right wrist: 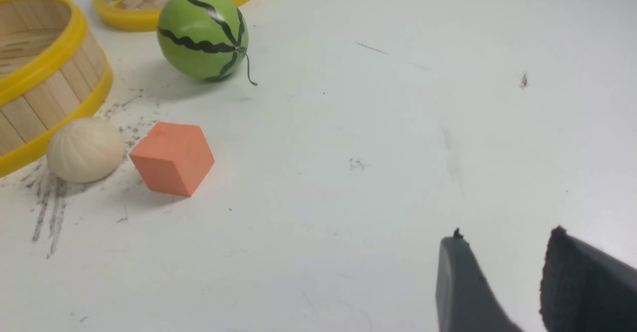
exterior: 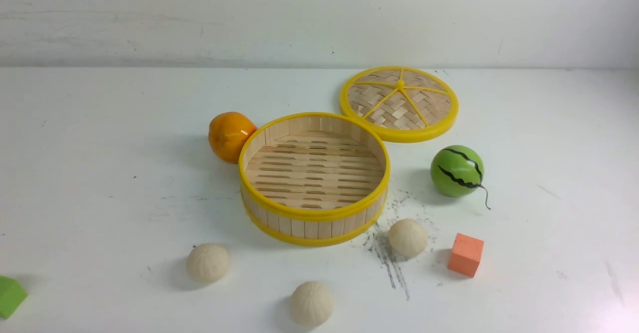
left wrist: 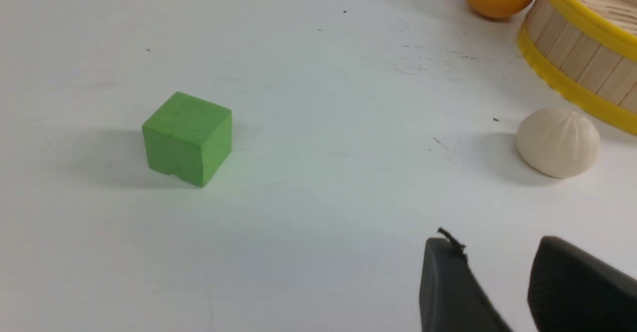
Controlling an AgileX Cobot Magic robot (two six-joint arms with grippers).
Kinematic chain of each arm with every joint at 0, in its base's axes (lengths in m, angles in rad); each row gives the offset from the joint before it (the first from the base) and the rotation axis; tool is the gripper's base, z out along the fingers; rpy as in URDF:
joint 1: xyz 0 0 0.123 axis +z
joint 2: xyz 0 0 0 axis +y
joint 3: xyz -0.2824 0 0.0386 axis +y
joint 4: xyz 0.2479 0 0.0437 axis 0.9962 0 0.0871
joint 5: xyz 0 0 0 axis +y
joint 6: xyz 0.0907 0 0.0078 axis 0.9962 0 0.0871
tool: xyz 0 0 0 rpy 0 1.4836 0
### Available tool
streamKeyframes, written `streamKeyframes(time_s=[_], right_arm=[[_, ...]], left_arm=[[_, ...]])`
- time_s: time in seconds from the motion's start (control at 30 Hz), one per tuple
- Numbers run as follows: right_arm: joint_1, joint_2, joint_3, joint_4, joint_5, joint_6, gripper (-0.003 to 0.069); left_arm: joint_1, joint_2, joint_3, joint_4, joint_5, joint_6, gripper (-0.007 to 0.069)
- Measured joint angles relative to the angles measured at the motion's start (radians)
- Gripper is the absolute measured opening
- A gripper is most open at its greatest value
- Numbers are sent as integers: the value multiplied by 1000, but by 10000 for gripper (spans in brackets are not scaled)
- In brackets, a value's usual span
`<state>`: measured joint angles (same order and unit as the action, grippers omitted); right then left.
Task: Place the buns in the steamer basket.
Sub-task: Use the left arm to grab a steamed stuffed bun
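The steamer basket stands mid-table, round and deep, with yellow rims and a bare slatted floor. Three cream pleated buns lie on the table in front of it: one at the front left, one nearest me, one at the front right. In the left wrist view my left gripper is open and empty above bare table, well short of the left bun and the basket wall. My right gripper is also open and empty, far from the right bun. Neither gripper shows in the front view.
An orange touches the basket's back left. The flat woven lid lies behind it to the right. A green striped melon ball and an orange cube sit on the right, and a green cube at the front left edge.
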<state>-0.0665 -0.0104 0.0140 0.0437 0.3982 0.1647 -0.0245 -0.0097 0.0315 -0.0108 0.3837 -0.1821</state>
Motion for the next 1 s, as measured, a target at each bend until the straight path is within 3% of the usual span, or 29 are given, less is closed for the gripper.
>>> streamKeyframes(time_s=[0.23,0.27,0.3,0.43,0.53,0.8,0.87,0.9,0.93,0.97,1.0], right_arm=[[0,0,0,0,0,0,242],[0,0,0,0,0,0,242],[0,0,0,0,0,0,242],[0,0,0,0,0,0,242],[0,0,0,0,0,0,242],[0,0,0,0,0,0,242],[0,0,0,0,0,0,242],[0,0,0,0,0,0,242],[0,0,0,0,0,0,242],[0,0,0,0,0,0,242],[0,0,0,0,0,0,242]], left_arm=[[0,0,0,-5,-17,-36,238],[0,0,0,-134,-49,-144,238],[0,0,0,-134,-54,-160,238],[0,0,0,-677,-178,-558,238],[0,0,0,-893,-213,-664,238],[0,0,0,-991,-197,-673,238],[0,0,-2,-991,-131,-594,238],[0,0,-35,-991,-46,-471,238],[0,0,-47,-990,-38,-456,238],[0,0,-98,-983,13,-332,233],[0,0,-124,-978,31,-301,230]])
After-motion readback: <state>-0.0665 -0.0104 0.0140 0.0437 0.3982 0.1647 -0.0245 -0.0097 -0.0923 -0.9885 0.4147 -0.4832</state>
